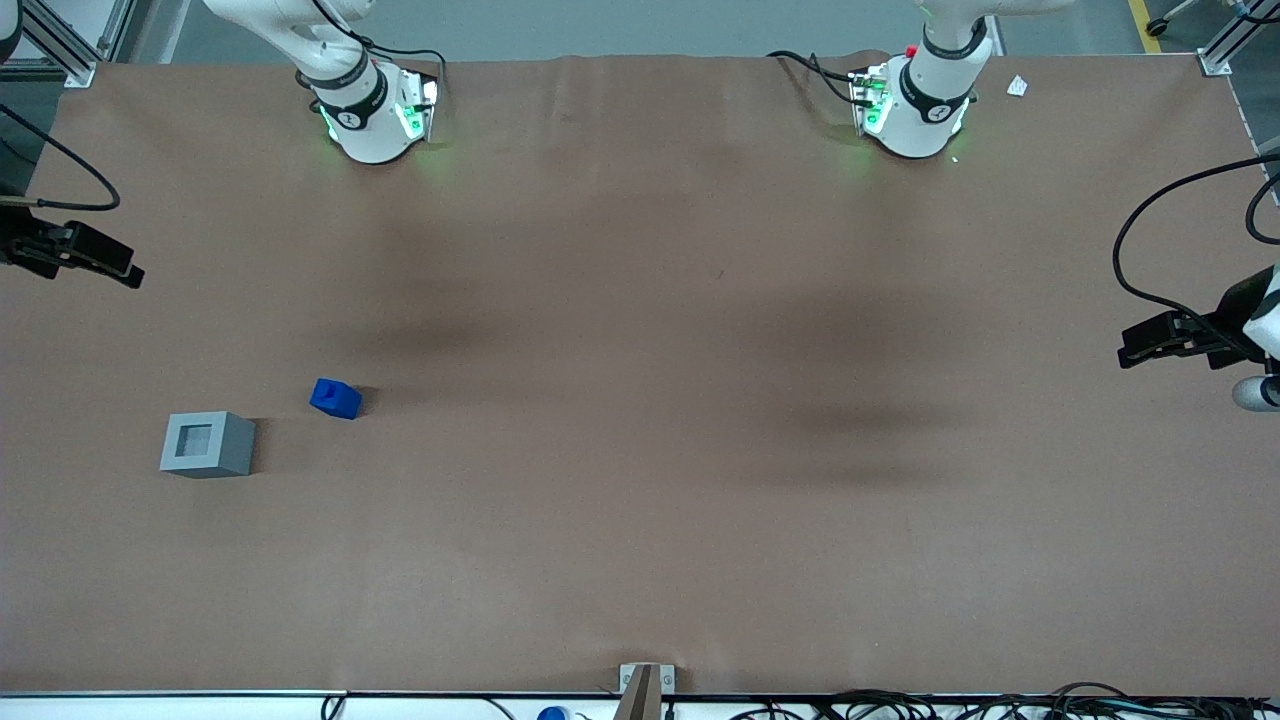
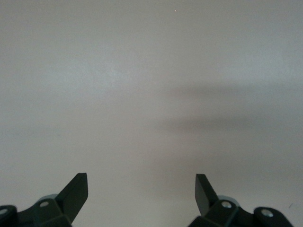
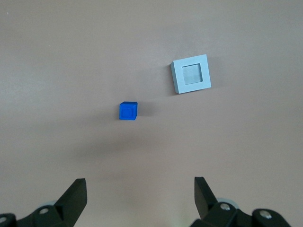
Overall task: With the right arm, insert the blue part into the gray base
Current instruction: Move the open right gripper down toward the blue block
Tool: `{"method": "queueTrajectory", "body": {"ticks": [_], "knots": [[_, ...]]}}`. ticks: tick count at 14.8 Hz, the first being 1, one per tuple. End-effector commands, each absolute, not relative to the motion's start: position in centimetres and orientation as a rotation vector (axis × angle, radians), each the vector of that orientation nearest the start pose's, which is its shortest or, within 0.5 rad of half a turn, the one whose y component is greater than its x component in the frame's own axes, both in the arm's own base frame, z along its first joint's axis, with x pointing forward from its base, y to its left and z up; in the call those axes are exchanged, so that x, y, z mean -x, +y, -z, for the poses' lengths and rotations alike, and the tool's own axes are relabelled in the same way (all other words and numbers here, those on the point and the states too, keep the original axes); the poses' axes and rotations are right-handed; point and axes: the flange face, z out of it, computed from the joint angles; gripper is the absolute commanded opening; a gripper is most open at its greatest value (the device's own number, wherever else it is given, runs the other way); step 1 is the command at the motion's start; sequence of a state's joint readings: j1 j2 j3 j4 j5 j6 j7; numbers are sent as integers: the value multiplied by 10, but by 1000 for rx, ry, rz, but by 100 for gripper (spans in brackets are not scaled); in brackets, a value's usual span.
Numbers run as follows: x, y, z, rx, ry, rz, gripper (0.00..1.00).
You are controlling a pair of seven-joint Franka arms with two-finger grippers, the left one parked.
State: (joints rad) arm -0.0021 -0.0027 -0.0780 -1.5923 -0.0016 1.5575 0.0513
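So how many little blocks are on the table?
2. The blue part lies on the brown table, and the gray base sits beside it, apart, slightly nearer the front camera. The gripper hangs open above both, holding nothing.

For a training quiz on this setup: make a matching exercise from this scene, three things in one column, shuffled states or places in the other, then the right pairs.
Things
1. blue part
2. gray base
3. gripper

States or places
A. open, high above the table, holding nothing
B. on the table, its square recess empty
C. alone on the table, beside the gray cube and farther from the front camera

Pairs: 1-C, 2-B, 3-A
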Motion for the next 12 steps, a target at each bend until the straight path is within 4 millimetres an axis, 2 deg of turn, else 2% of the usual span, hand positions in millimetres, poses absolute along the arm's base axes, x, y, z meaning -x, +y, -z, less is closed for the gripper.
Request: {"method": "queueTrajectory", "body": {"ticks": [1, 3, 6, 7, 9, 12], "knots": [[-553, -40, -619, 3130, 192, -41, 100], [-554, -41, -626, 3131, 195, -19, 100], [-568, -38, -610, 3135, 188, -62, 100], [-574, -37, -595, 3133, 183, -110, 100], [-583, -22, -565, 3133, 145, -187, 100], [-591, -13, -509, 3126, 130, -281, 100]]}}
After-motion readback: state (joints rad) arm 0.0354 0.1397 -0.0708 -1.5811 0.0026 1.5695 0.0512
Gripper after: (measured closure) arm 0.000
